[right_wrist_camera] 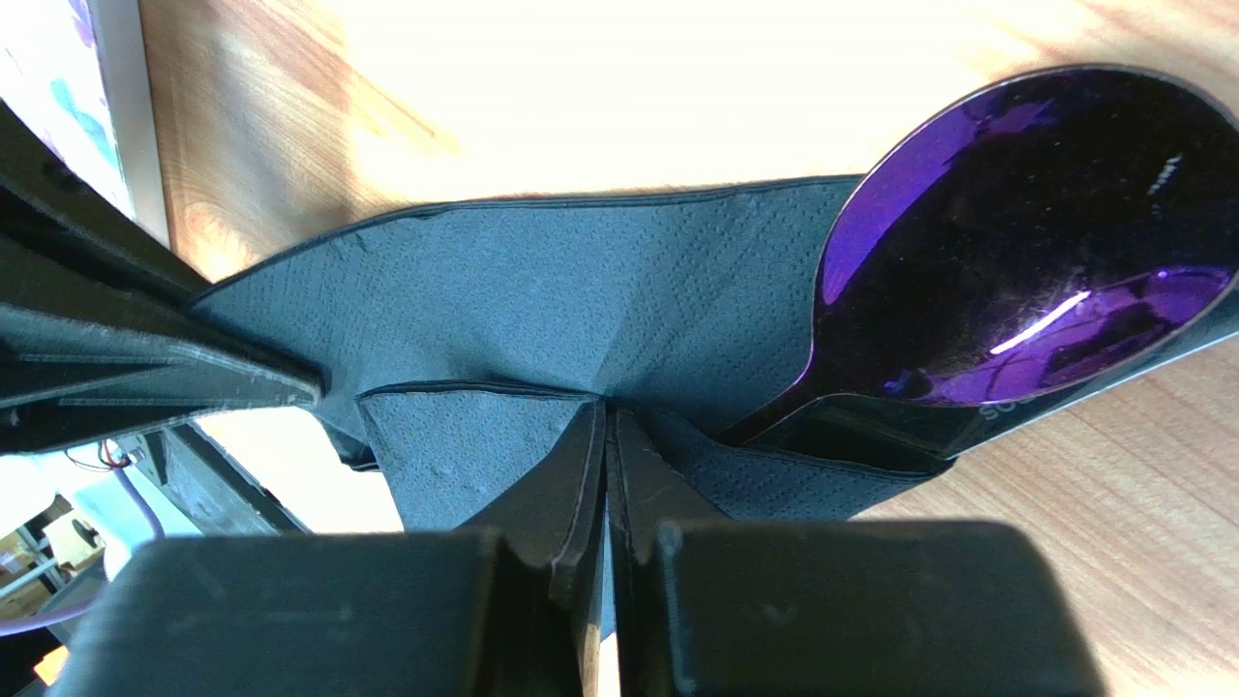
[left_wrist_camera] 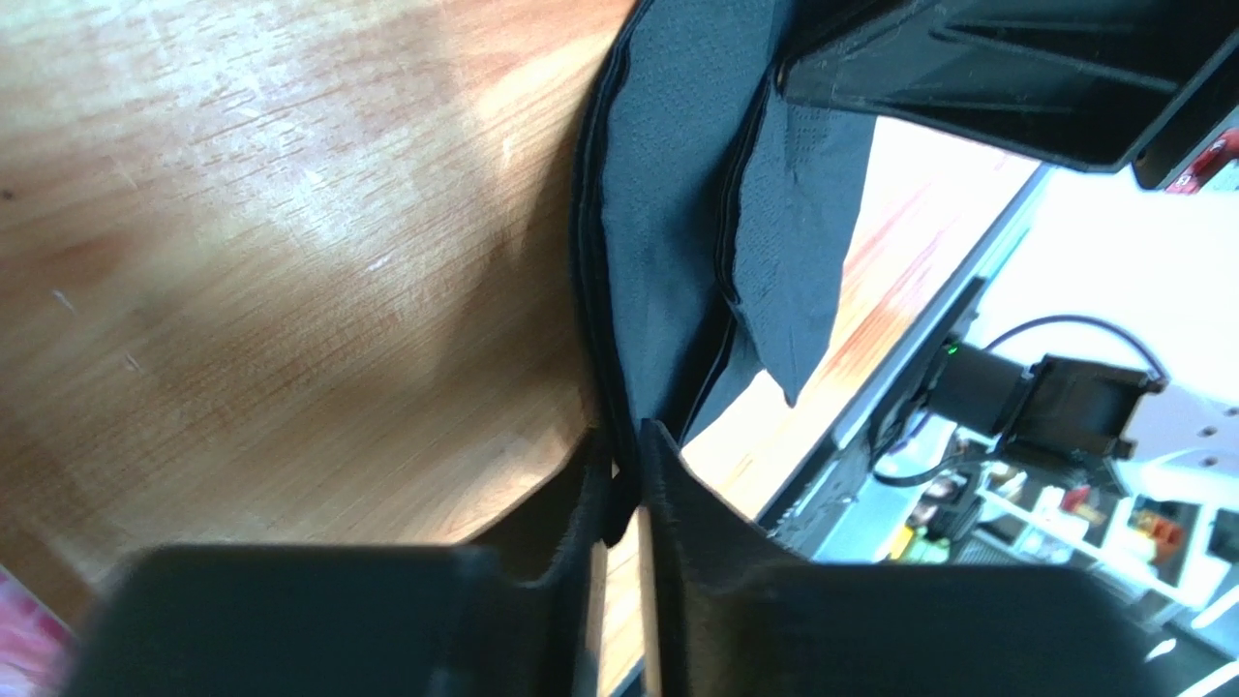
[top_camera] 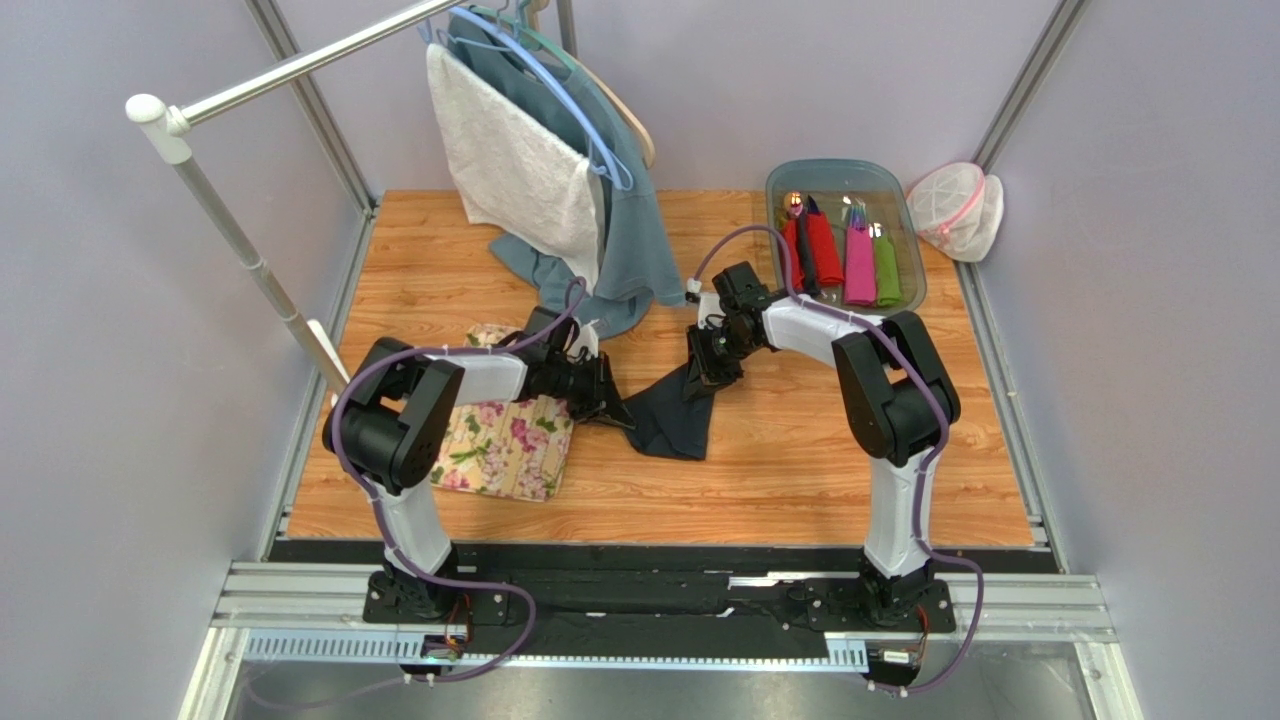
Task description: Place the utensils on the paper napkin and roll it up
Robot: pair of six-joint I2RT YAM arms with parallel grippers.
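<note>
spoon point(right_wrist_camera: 1018, 247) handle hidden under napkin point(right_wrist_camera: 553, 305) fold pinched by right gripper point(right_wrist_camera: 607, 421)

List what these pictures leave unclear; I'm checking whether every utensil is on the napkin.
- The fork: in no view; possibly inside the paper napkin folds.
- The spoon handle: right wrist view, under a napkin fold.
- Top view: napkin contents too small, partly behind the left gripper and right gripper.
</note>
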